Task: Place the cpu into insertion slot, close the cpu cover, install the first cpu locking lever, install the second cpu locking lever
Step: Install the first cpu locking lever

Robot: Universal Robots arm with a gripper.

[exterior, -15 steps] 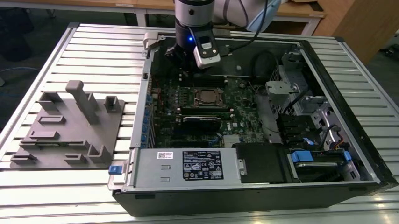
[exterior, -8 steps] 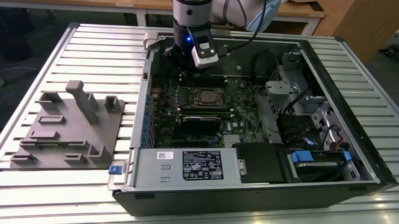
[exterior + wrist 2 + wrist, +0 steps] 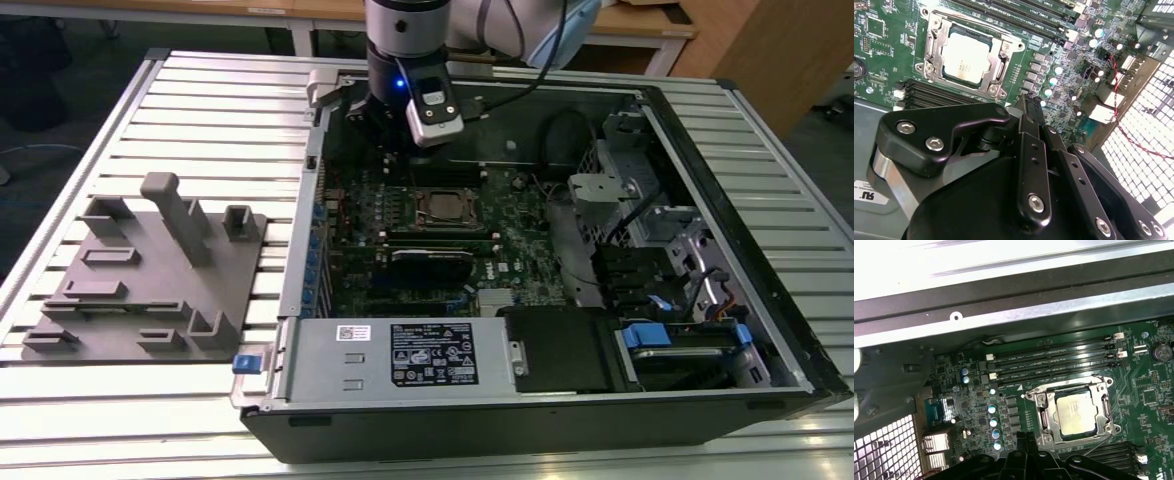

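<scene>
Chip is seated and covered; the locking levers are judged to be the step in hand.
The cpu [image 3: 966, 54] is seen in the insertion slot [image 3: 930, 69], with the cpu cover [image 3: 998, 62] lying around it. The gripper [image 3: 1029, 102] hangs near it, fingers pressed together, nothing held. How each locking lever stands cannot be told. The closed tip should be pressed on the lever end only, slowly, and the chip should not be touched.

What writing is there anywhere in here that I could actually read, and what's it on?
Little reads clearly.
Black label on the grey metal box: print too small.
White sticker beside it: too small.
The cpu top: faint, blurred marks.
Circuit board lettering: "DELL" can be read, the rest is too small.
</scene>
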